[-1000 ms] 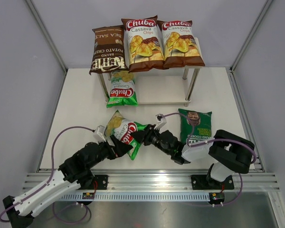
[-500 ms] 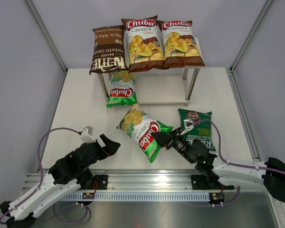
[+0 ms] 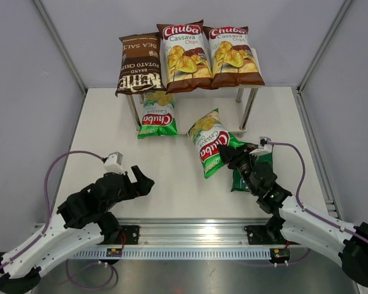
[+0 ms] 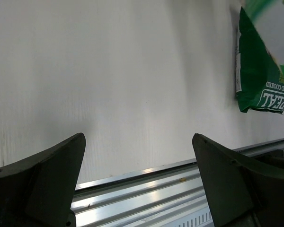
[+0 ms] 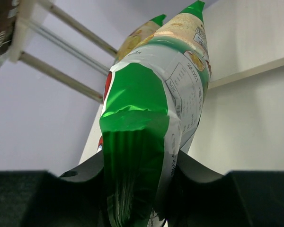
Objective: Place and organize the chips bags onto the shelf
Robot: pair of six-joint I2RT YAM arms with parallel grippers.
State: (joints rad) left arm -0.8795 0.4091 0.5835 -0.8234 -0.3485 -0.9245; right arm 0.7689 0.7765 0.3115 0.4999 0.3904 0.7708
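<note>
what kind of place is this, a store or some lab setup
Most likely a lab robot test cell, not a store: two arms bolted to an aluminium rail, plain white panels around the table, and one small shelf holding a few chips bags.

bright, even light from above; soft shadows under the shelf. glare streaks the metal rail. up close, the left fingers and the near end of the light green bag blur.

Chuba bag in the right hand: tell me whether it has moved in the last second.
Yes. The held Chuba bag moved away from the near rail, toward the shelf, ending by its front edge.
</note>
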